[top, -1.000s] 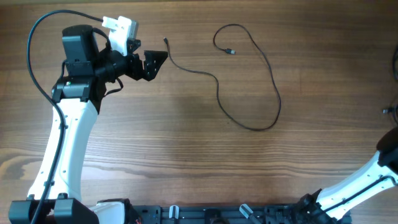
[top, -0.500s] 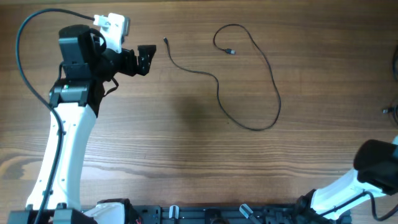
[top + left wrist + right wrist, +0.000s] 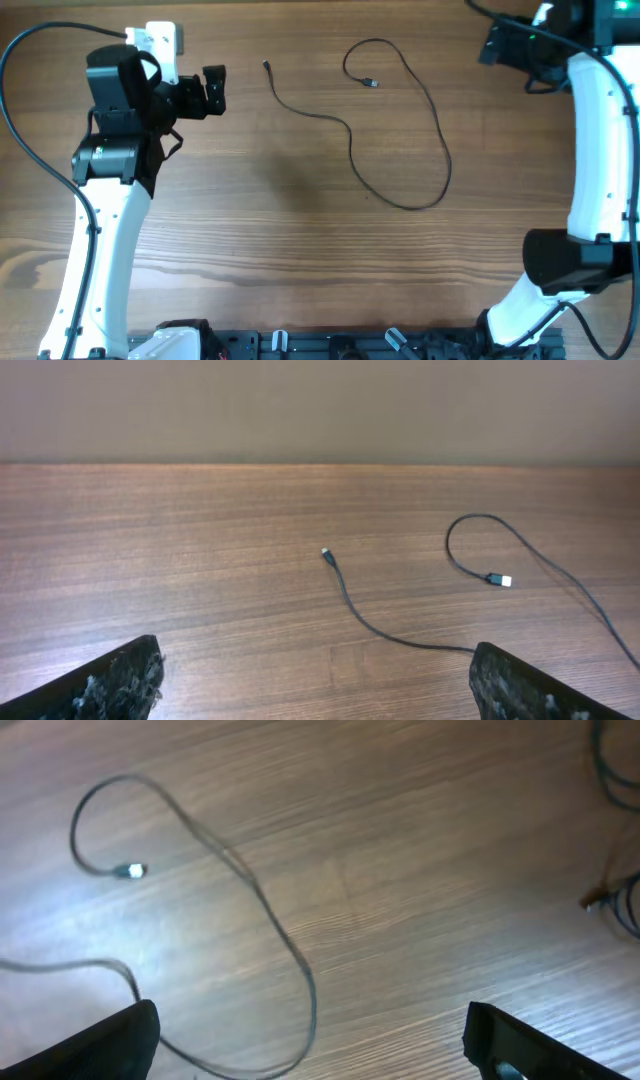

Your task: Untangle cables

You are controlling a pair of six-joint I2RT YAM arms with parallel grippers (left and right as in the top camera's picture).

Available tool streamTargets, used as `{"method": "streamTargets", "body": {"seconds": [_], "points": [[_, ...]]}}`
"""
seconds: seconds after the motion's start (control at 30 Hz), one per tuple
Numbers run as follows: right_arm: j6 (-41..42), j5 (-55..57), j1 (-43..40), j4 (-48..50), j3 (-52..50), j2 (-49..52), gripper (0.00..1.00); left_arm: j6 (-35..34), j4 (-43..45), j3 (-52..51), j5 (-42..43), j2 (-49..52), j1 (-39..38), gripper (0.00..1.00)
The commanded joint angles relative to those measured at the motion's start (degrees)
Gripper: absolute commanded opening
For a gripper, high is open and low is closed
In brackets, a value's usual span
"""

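Wooden desk (image 3: 300, 260) lies bare up front. Farther on, the left hand (image 3: 213, 90) has backed off, released and empty. The cable (image 3: 405, 207) sprawls in one loose loop between it and the newly arrived right hand (image 3: 487, 45), also spread wide; it looks untangled.

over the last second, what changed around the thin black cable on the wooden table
The left gripper drew back leftward, away from the plug end of the thin black cable. The right arm swung up from the near right corner, bringing the right gripper to the far right of the brown wooden table. Both are open and empty. The cable lies in the same long loop.
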Motion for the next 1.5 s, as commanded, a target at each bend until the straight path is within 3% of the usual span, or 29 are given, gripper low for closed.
{"method": "streamTargets", "body": {"seconds": [0.0, 0.27, 0.43, 0.53, 0.83, 1.0, 1.13, 1.33, 1.47], "points": [[-6.6, -3.1, 2.3, 0.3, 0.9, -1.3, 1.0, -1.1, 0.0, 0.8, -1.0, -1.2, 0.0, 1.0], [-18.2, -15.5, 2.6, 0.9, 0.9, -1.1, 1.0, -5.9, -1.8, 0.8, -6.1, -1.2, 0.0, 1.0], [-19.3, -16.8, 2.6, 0.8, 0.9, 1.0, 1.0, -7.8, -2.5, 0.8, -7.6, -1.2, 0.0, 1.0], [-20.9, -19.2, 2.6, 1.2, 0.9, 3.8, 1.0, -3.4, -2.5, 0.8, -0.8, -1.2, 0.0, 1.0], [-19.5, -19.5, 2.6, 5.9, 0.9, 12.6, 1.0, 1.2, -4.8, 0.8, -0.9, -0.5, 0.0, 0.91], [-21.6, -19.6, 2.6, 7.4, 0.9, 16.3, 1.0, 4.8, -6.6, 0.8, -0.2, -0.1, 0.0, 0.96], [-23.2, -19.9, 2.6, 8.3, 0.9, 18.3, 1.0, 8.7, -7.5, 0.8, 6.2, 0.0, 0.0, 0.98], [-24.1, -19.5, 2.6, 9.1, 0.9, 21.1, 1.0, 18.1, -8.8, 0.8, 26.4, 0.9, 0.2, 1.0], [-23.9, -19.4, 2.6, 10.2, 0.9, 22.3, 1.0, 18.2, -8.9, 0.8, 28.9, 2.0, 1.1, 1.0]]}}
